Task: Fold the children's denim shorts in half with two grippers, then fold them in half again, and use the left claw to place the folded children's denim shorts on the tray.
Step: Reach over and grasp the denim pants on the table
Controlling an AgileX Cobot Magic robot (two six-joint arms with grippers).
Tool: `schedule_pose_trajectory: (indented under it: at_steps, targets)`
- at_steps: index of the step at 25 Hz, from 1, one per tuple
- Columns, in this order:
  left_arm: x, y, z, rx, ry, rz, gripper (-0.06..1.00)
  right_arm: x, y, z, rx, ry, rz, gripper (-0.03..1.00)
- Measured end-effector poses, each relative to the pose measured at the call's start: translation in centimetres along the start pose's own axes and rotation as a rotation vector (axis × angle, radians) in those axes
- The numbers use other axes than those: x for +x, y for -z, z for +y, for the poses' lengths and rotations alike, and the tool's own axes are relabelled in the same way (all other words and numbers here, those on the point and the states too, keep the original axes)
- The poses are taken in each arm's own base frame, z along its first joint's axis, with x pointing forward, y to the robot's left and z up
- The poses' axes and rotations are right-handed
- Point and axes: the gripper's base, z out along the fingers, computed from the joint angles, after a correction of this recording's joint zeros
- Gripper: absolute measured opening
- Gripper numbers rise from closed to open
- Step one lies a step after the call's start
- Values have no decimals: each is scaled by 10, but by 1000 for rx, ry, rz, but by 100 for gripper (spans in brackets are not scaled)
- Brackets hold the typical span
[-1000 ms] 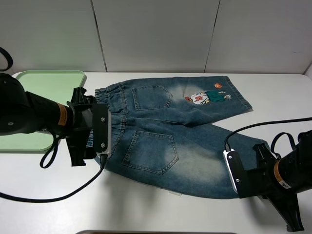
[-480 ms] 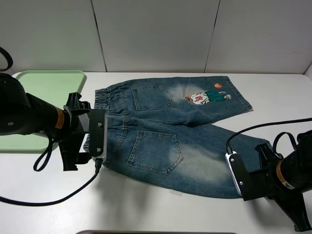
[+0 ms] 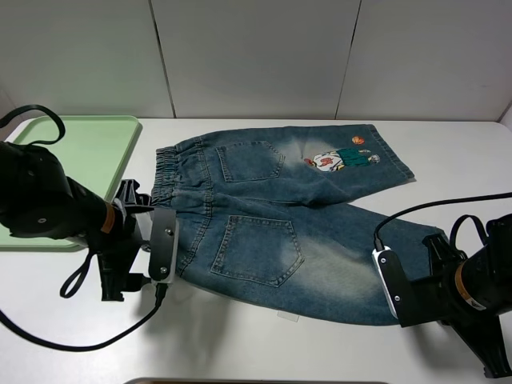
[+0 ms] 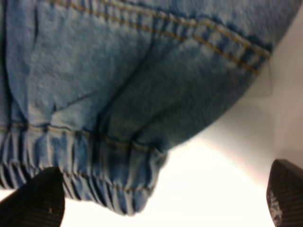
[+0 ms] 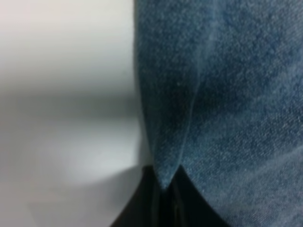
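Shorts (image 3: 280, 216) are being pinched at a leg edge by the right claw (image 5: 163, 201); the left claw (image 4: 161, 203), spread wide and empty, is being lowered toward the waistband corner.

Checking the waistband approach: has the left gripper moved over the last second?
Yes. Judged against the tray, the left gripper has shifted toward the near edge of the table.

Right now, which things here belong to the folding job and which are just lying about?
Job: denim shorts, green tray, left gripper, right gripper.
Just there: white table, black cables, wall panels.
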Motion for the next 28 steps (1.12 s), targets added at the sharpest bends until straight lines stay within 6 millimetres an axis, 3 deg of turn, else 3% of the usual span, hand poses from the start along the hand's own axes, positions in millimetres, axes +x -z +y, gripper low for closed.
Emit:
schedule_pose_trajectory:
  at_steps: [13,20,23,28]
  targets:
    - [-9,-20,4,-12,-115,-73,81,-1,0,0,2,-7,-7,-3]
    - [10,-27,24,-52,113,-69,78,-2,0,-1,7,-19,-19,-3]
    - [14,-27,26,-54,133,-63,72,-2,0,-1,10,-19,-26,-3]
    - [15,-29,24,-43,124,-55,51,-3,0,-1,14,-19,-34,-3]
